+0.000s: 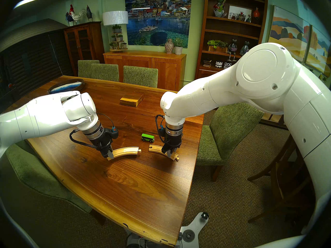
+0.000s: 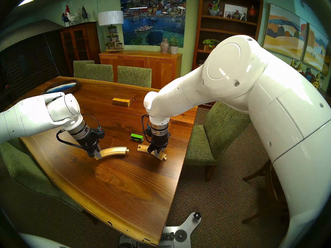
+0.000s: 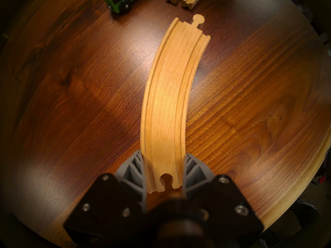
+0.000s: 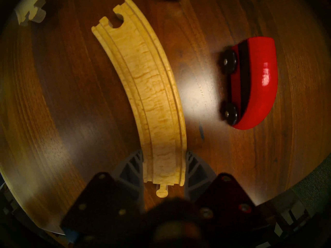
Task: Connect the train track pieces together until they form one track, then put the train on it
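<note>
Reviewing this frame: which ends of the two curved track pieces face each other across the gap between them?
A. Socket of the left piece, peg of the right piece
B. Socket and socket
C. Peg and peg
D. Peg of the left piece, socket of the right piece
D: the left track piece shows its round peg at the inner end, facing the right track piece and its socket, still apart.

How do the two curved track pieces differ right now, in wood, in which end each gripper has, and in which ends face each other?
The left track piece is smooth honey-toned wood; the right track piece is paler and mottled. The left gripper clamps its piece at the socket end; the right gripper straddles its piece at the peg end. The left piece's peg faces the right piece's socket across a gap. The right piece lies flat on the table, the left is held a little above it; both are curved and twin-grooved.
</note>
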Controlling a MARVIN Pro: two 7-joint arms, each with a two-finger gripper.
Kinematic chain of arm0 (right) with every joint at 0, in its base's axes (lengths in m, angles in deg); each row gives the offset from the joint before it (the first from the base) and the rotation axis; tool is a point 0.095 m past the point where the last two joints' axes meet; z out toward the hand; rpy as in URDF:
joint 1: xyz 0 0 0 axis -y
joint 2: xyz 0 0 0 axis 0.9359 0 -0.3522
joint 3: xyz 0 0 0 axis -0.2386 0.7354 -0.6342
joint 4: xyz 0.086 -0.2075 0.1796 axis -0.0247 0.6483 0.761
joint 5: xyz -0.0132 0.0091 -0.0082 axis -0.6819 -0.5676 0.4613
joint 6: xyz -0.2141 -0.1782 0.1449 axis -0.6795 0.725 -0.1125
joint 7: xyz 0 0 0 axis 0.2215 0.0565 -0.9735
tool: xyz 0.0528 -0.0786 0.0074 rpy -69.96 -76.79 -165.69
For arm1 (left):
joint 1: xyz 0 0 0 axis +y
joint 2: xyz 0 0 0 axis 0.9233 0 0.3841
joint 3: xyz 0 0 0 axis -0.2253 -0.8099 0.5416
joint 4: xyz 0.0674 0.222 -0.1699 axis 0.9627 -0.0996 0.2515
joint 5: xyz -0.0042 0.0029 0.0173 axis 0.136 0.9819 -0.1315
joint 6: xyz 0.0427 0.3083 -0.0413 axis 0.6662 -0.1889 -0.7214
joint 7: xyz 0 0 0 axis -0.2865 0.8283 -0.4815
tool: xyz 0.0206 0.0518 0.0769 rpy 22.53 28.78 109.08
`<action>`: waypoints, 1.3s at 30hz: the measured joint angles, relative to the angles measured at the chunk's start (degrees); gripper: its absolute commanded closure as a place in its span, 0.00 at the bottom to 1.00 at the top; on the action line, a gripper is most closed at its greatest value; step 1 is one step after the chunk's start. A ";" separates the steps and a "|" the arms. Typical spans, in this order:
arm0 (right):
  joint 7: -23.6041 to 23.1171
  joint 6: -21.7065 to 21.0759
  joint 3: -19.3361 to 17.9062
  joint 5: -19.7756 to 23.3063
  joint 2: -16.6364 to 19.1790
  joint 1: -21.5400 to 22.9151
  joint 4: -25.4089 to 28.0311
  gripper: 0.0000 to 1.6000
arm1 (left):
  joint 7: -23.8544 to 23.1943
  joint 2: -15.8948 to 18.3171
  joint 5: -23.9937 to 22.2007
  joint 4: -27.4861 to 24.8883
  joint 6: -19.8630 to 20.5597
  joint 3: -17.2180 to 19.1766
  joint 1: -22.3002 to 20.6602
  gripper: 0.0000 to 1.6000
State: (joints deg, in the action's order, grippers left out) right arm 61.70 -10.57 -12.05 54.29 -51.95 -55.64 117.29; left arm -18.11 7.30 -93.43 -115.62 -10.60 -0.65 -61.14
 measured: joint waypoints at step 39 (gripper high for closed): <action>12.64 -0.27 -0.92 13.44 0.77 4.08 7.23 1.00 | 0.00 0.00 0.00 0.00 0.01 0.01 0.01 1.00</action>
State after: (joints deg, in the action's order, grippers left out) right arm 74.34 -10.84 -12.96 67.74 -51.19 -51.56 124.52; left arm -18.11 7.30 -93.43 -115.61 -10.60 -0.64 -61.13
